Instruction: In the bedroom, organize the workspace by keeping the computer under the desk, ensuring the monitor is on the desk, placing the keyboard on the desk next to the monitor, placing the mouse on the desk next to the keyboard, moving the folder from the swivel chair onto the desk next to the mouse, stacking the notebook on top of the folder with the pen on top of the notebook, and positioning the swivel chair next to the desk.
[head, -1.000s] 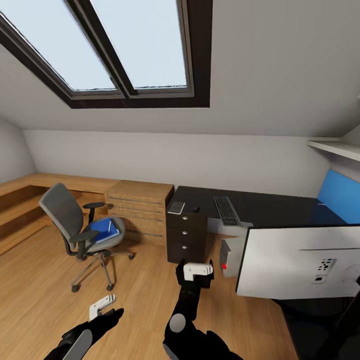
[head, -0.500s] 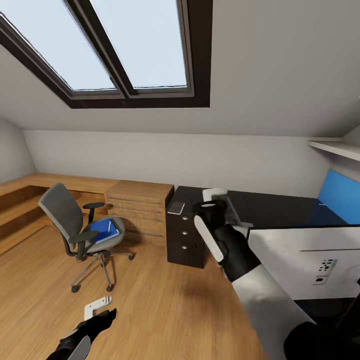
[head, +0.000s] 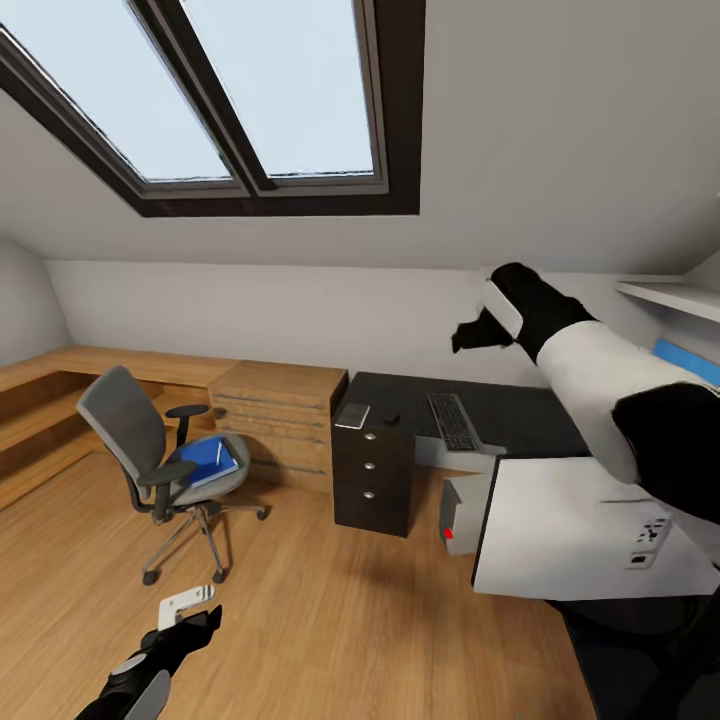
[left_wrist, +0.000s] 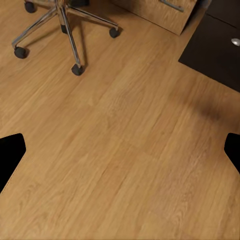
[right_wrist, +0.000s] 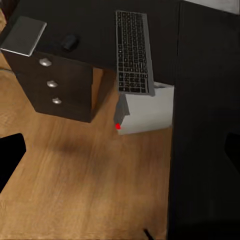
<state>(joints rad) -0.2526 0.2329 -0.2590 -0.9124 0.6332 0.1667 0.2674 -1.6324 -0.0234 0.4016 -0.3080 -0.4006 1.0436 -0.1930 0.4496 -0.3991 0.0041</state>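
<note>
1. Wide open wood floor (head: 330, 610) between the swivel chair (head: 150, 450) and the desk (head: 530, 415); light wooden chest (head: 280, 405) against the desk's drawer end, closing the far side.
2. Left gripper (head: 187, 604) low over bare floor, fingers (left_wrist: 11, 155) spread wide, nothing between them; chair's chrome base (left_wrist: 65, 20) just ahead.
3. Right gripper (head: 475, 332) raised high above the desk, fingers (right_wrist: 10, 160) likewise wide apart and empty.
4. Keyboard (right_wrist: 133, 52) flat on the black top, long axis running from the desk's front edge toward the wall, near end jutting past the edge above the computer (right_wrist: 145, 112).
5. Computer under the desk, red dot facing the open floor.
6. Notebook (head: 352, 415) at the desk corner over the drawers, mouse (head: 392, 418) just beside it.
7. Blue folder (head: 208, 460) lying on the chair seat, tilted.
8. Monitor (head: 570, 530) close at right, white back toward the camera, left edge near the computer.
</note>
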